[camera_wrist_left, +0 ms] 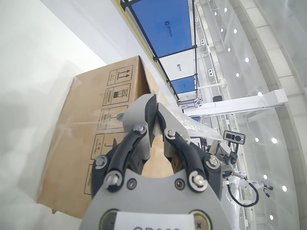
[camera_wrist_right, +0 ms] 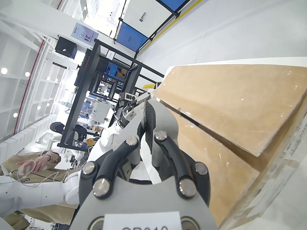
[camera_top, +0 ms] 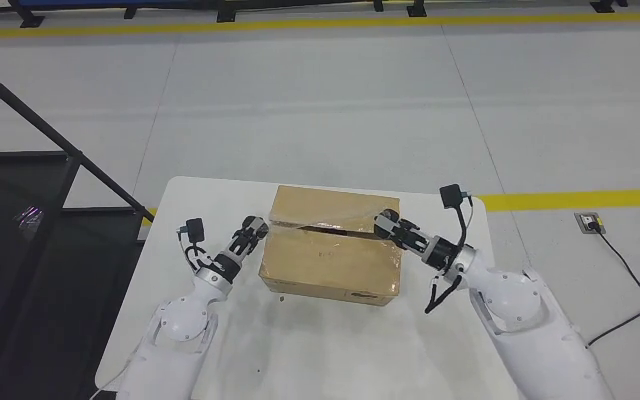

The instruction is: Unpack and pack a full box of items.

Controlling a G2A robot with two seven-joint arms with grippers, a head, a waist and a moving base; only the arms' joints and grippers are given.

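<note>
Pinching a clear tape strip [camera_wrist_left: 191, 123] with the left jaws at the left top edge of the cardboard box [camera_top: 330, 250]; holding the right jaws pressed together at its right top edge. Resting mid-way on the white surface [camera_top: 300, 350], flaps nearly closed.

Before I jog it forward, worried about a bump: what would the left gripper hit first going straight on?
The cardboard box: the left gripper points at its upper edge, tips probably touching it.

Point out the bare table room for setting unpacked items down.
Widest bare patch: the table between the box and the near edge, flanked by both arms. Crowded at both box ends, where left gripper and right gripper sit.
</note>
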